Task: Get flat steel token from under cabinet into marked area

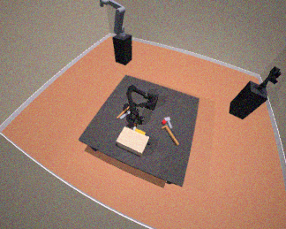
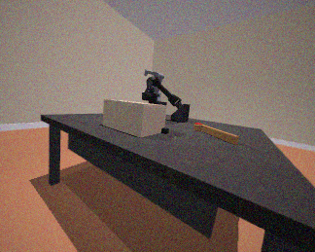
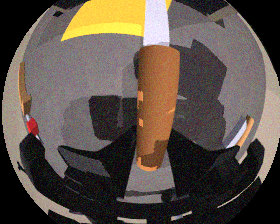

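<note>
My gripper [image 3: 151, 130] [image 1: 134, 121] is shut on the wooden handle [image 3: 156, 91] of a long tool. It hovers low over the table just behind the beige cabinet [image 1: 131, 141] [image 2: 130, 116]. In the wrist view the tool's pale flat end [image 3: 156, 18] reaches forward over the yellow marked area [image 3: 103, 15], which shows as a thin yellow strip [image 1: 141, 133] at the cabinet's edge in the top view. The steel token is not visible in any view. The arm [image 2: 159, 90] rises behind the cabinet in the exterior view.
A wooden-handled tool with a grey head and a red knob [image 1: 169, 132] [image 2: 217, 132] lies on the dark table [image 1: 180, 160] to the right of the cabinet. Another wooden stick [image 1: 122, 113] lies left of the arm. Two black pedestals with robot arms on top [image 1: 123, 49] [image 1: 249, 99] stand on the floor.
</note>
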`<state>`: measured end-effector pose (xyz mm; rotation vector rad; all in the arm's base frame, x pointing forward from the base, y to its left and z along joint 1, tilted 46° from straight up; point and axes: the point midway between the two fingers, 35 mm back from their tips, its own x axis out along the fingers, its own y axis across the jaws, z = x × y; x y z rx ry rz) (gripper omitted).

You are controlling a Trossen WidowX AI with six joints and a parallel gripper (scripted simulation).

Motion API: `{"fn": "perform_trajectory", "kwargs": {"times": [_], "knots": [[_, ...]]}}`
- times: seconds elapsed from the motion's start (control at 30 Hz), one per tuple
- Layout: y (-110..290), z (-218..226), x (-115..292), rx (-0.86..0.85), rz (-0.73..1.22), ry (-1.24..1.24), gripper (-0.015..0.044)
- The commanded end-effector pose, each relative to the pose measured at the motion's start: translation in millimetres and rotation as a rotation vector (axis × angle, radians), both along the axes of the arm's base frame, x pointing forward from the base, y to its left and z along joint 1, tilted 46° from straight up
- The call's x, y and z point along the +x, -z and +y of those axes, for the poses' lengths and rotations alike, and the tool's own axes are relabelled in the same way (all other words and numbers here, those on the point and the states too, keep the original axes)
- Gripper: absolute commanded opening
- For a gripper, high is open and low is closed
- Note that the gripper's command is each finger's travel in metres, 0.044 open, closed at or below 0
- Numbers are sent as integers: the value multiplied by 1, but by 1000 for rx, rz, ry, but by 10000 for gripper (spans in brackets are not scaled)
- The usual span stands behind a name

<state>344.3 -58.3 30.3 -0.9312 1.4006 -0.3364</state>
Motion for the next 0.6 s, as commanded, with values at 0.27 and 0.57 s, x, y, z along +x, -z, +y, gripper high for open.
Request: {"fn": "perform_trajectory", "kwargs": {"times": [0.27,0.57], "knots": [[-1,-7,-15,0,6,1,0],[-3,-11,-25,0,7,1,0]]}}
